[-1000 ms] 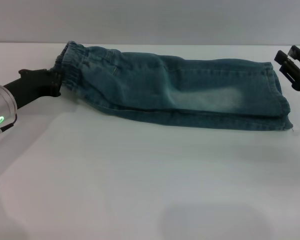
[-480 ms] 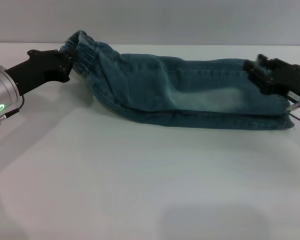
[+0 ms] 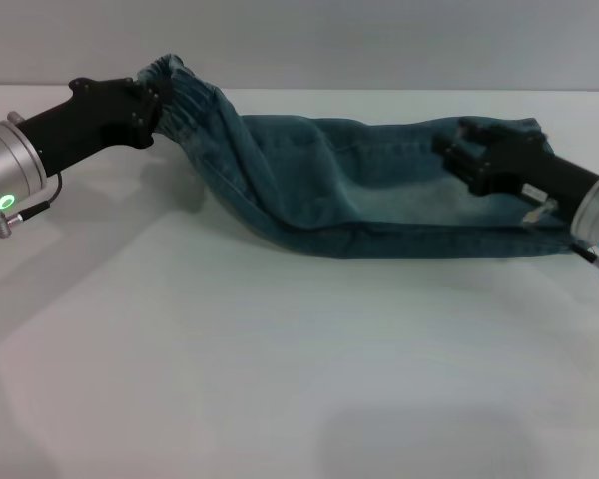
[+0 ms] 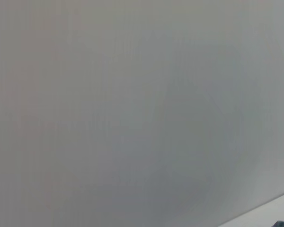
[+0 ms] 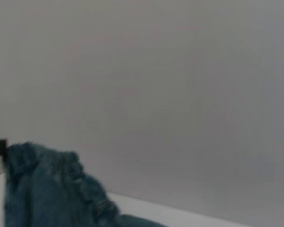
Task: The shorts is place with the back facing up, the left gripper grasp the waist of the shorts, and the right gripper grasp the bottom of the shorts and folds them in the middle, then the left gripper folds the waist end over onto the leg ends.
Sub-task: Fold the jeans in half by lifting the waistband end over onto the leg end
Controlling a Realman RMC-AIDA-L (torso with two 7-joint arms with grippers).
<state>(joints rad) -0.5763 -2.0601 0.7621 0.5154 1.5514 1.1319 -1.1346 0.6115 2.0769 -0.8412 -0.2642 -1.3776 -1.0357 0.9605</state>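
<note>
Two grips suit limp, weighty denim shorts (image 3: 359, 190): left gripper (image 3: 152, 100) jaws clamp waist (image 3: 185, 100) upper left; right gripper (image 3: 459, 150) jaws' state unclear.

Your left gripper (image 3: 152, 100) is a matte black claw with small screw heads along its body, tapering from a thick black neck. That neck joins a silver-grey cylindrical wrist carrying a small green ring light, with a thin dark cable and a short metal stub below it. Your right gripper (image 3: 457, 148) is black and blockier, with stepped edges. Its wrist is also a silver-grey cylinder, showing a cyan-green light, with a pale tag beside it.
</note>
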